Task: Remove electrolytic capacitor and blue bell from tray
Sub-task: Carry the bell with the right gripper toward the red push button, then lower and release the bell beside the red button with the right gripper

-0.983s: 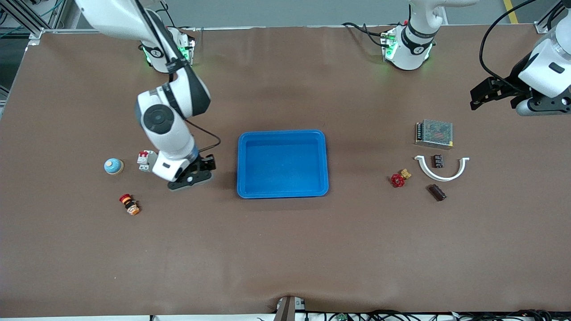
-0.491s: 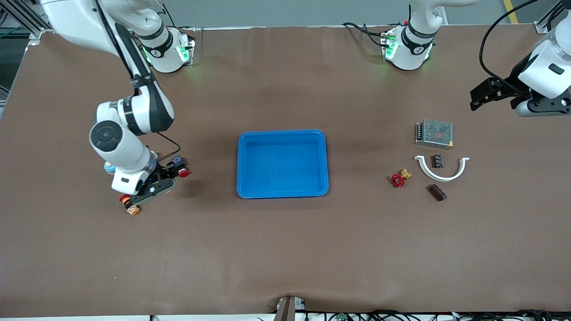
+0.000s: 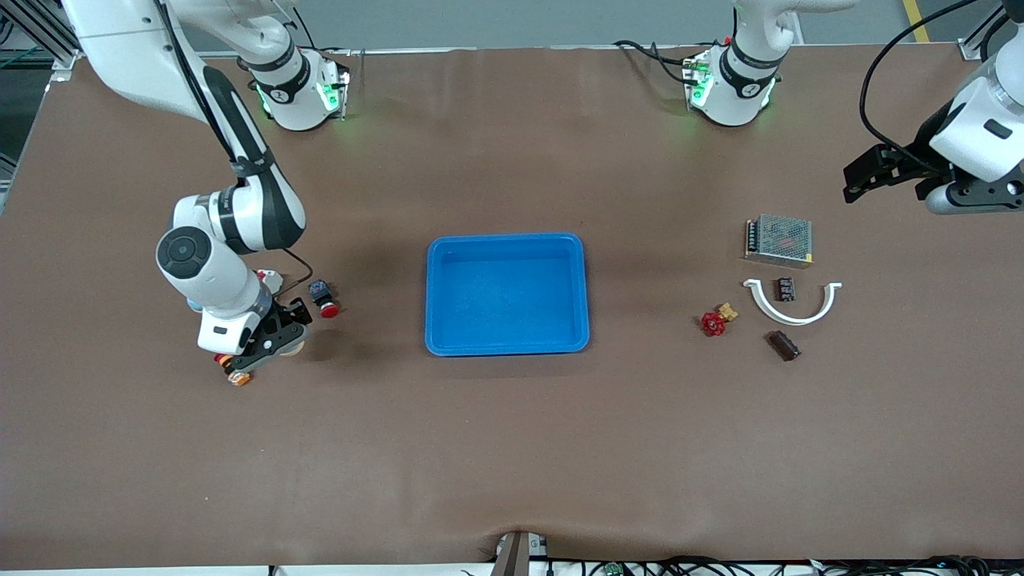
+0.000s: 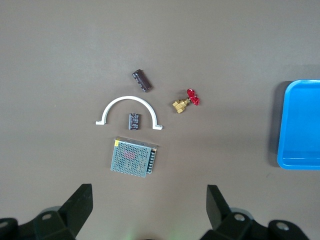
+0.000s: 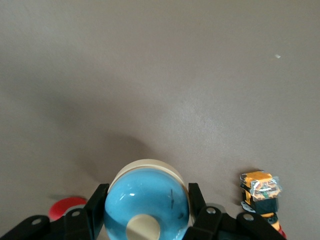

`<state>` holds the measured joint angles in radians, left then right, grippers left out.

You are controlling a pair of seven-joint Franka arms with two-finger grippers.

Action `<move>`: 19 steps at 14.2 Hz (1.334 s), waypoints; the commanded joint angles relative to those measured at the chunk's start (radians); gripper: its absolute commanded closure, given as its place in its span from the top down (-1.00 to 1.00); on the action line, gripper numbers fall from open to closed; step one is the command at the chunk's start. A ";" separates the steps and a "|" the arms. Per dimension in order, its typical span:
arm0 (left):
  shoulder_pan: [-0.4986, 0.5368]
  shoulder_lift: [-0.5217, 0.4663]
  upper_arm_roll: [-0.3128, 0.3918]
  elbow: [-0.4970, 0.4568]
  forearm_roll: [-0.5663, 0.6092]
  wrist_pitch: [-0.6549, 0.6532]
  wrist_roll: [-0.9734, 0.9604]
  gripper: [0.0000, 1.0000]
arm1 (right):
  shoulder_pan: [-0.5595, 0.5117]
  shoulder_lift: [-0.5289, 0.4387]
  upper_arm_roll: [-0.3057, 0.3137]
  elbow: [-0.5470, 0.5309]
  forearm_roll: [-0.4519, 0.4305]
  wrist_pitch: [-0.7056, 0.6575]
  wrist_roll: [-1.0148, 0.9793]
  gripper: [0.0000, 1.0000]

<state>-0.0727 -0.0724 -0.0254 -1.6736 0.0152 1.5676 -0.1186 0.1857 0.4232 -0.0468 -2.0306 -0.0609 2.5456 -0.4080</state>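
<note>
The bell [image 5: 150, 212], a blue dome on a cream base, sits between the fingers of my right gripper [image 5: 146, 196], which is shut on it. In the front view the right gripper [image 3: 276, 346] holds the bell [image 3: 294, 348] just above the table toward the right arm's end. The capacitor [image 3: 784, 346], a dark brown cylinder, lies on the table toward the left arm's end, and shows in the left wrist view [image 4: 142, 81]. My left gripper [image 3: 860, 172] is open and empty, high over that end [image 4: 148, 212].
A blue tray [image 3: 507, 238] sits mid-table. Near the capacitor lie a red valve [image 3: 714, 323], a white arc [image 3: 792, 310] round a small black part [image 3: 786, 289], and a mesh power supply [image 3: 780, 238]. By the right gripper lie a red button [image 3: 324, 304] and an orange-red button [image 3: 234, 371].
My right arm has swung from beside the tray toward its own end of the table. The bell is still between the right fingers. The left arm barely moved.
</note>
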 commanded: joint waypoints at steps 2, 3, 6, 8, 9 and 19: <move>0.005 0.014 0.005 0.025 -0.015 0.000 0.011 1.00 | -0.034 0.021 0.019 -0.005 0.016 0.031 -0.066 0.02; 0.005 0.014 0.005 0.023 -0.014 0.000 0.011 1.00 | -0.043 0.037 0.019 -0.006 0.016 0.057 -0.089 0.02; 0.005 0.016 0.005 0.020 -0.014 0.005 0.011 1.00 | -0.058 0.074 0.021 -0.008 0.016 0.102 -0.129 0.03; 0.004 0.016 0.005 0.020 -0.014 0.006 0.011 1.00 | -0.060 0.089 0.022 -0.008 0.018 0.123 -0.134 0.03; 0.005 0.016 0.005 0.020 -0.015 0.005 0.011 1.00 | -0.061 0.100 0.024 -0.011 0.018 0.131 -0.134 0.03; 0.002 0.020 0.005 0.022 -0.014 0.005 0.011 1.00 | -0.077 0.150 0.045 -0.017 0.018 0.229 -0.127 1.00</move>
<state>-0.0725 -0.0632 -0.0222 -1.6735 0.0152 1.5728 -0.1186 0.1401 0.5659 -0.0296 -2.0419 -0.0603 2.7502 -0.5191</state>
